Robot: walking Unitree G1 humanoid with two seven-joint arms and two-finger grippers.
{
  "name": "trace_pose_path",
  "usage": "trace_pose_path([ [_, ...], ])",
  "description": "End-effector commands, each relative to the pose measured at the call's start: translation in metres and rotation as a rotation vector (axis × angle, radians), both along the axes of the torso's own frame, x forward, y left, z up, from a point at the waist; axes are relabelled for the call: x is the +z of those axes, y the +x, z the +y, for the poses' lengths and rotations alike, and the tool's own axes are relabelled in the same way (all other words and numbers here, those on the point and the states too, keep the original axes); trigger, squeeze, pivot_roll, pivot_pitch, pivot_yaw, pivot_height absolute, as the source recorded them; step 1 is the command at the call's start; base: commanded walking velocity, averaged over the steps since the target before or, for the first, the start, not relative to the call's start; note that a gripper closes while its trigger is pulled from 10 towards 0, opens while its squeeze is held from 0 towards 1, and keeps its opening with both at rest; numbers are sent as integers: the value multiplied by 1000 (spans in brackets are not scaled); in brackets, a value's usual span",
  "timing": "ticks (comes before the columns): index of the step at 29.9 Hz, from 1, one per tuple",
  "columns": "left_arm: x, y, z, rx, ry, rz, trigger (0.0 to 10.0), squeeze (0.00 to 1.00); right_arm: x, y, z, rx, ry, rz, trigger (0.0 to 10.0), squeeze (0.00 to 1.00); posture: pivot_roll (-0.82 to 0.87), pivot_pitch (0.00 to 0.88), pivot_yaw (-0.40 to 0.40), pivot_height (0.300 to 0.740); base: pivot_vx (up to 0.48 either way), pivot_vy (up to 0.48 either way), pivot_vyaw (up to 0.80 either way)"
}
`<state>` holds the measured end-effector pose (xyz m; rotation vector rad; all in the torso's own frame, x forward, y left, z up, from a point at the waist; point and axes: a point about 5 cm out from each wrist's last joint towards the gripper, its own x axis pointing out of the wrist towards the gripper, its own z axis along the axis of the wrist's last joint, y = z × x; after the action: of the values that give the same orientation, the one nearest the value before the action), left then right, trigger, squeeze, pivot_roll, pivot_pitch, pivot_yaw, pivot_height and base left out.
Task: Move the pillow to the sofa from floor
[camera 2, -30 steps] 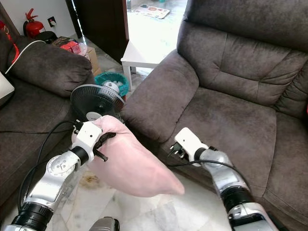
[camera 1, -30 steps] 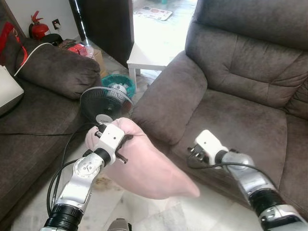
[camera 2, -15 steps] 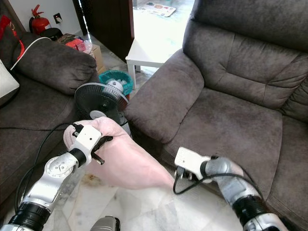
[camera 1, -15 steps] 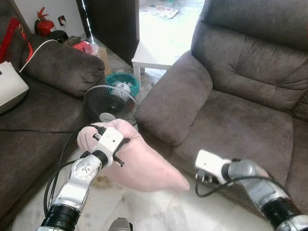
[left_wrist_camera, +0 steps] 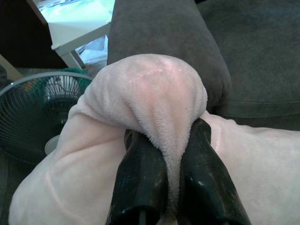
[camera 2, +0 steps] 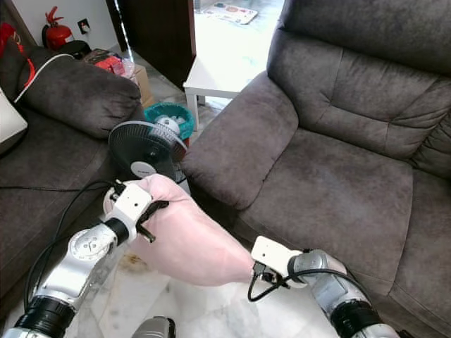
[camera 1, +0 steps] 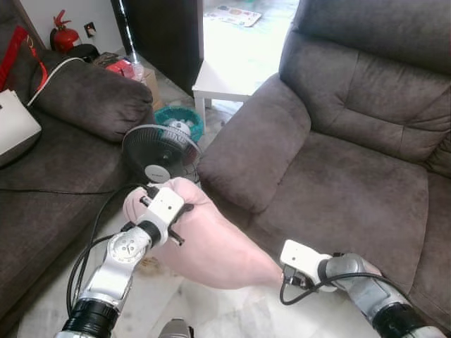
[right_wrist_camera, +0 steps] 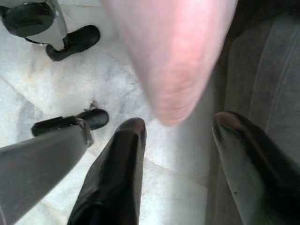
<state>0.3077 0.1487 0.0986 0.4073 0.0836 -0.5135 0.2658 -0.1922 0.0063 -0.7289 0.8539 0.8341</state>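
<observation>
– Where is the pink pillow (camera 1: 211, 246) held?

– It is held up off the floor (camera 1: 232, 317), in front of the dark sofa (camera 1: 345, 176). One soft corner is pinched tight between the closed fingers (left_wrist_camera: 140, 178) of the left gripper (left_wrist_camera: 171, 187).

– Why is the right gripper (right_wrist_camera: 176, 140) placed under the far tip?

– Its fingers are spread open and nothing is gripped by them. The hanging end is probably meant to be caught there, so the pillow can be lifted onto the seat by both ends. A fan (camera 1: 158, 151) is seen just behind.
</observation>
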Motion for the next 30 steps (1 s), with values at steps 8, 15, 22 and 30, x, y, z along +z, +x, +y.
trace_pose_path([
  [8,26,7,-8,-35,-15,-133,10000,0,-14,-10,-3,-41,1,57,10000,0,166,108,-21,740,0,0,0],
  [15,30,8,-12,-53,-24,-141,10000,0,-26,-16,4,-124,65,61,10000,0,167,96,-19,740,0,0,0],
  [22,32,7,-18,-86,-36,-134,10000,0,-35,-17,9,-185,66,19,10000,0,171,86,-19,740,0,0,0],
  [30,33,8,-22,-92,-42,-136,10000,0,-41,-15,12,-287,64,-35,10000,0,178,96,-23,740,0,0,0],
])
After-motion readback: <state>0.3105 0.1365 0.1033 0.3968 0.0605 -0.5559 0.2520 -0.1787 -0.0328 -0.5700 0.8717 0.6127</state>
